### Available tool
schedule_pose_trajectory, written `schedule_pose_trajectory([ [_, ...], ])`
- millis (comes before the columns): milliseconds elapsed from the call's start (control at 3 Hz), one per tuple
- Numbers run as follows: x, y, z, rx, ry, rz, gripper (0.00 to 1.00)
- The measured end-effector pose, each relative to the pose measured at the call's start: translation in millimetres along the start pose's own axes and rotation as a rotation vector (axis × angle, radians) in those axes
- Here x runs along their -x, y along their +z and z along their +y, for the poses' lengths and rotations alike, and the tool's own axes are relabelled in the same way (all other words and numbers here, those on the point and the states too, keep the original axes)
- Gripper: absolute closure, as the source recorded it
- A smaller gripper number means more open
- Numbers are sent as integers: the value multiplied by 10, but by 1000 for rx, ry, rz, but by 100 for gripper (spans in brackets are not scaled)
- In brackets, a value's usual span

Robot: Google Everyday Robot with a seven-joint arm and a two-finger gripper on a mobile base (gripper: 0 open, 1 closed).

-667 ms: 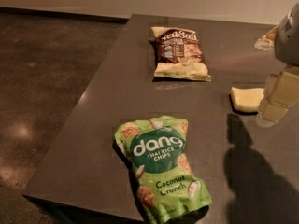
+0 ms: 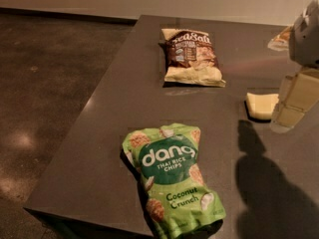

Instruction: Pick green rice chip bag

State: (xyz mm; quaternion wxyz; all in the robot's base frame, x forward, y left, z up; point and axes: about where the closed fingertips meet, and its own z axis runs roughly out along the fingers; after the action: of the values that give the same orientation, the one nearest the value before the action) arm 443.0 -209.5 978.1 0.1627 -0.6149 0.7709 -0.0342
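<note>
between the earlier frame and this one, little moves: the pincer [image 2: 294,101] seems to shift a touch to the left at the right side of the scene, and its shadow on the bench [image 2: 99,153] shifts with it. the green rice chip bag [image 2: 172,178] lies just where it did, and so does the brown-and-cream chip bag [image 2: 192,56] at the far end. i judge this to be the early approach. the pincer hangs well above the right part of the bench, beside a pale yellow flat piece [image 2: 261,105] in view, and is well apart from the green bag. nothing is grasped yet. whether the pincer is spread or pressed together i cannot tell, as it is cut off by the right edge.

the green rice chip bag lies flat, face up, on the near part of the bench, left of the pincer and near of the brown bag. its long axis runs far to near, tilted so the near end leans to the right. the top seam points to the far side and the "coconut crunch" end points near, reaching the near edge of the bench; whether it overhangs i cannot tell. the pincer likely needs to travel left and near, then close across the bag's short width.
</note>
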Motion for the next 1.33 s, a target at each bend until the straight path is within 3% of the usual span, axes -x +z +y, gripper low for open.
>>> schedule_pose_trajectory([
  [667,442,173,185,82,-275,-66,0],
  [1000,557,265,404,138,-455,-84,0],
  [1333,656,369,655,148,-645,-85,0],
])
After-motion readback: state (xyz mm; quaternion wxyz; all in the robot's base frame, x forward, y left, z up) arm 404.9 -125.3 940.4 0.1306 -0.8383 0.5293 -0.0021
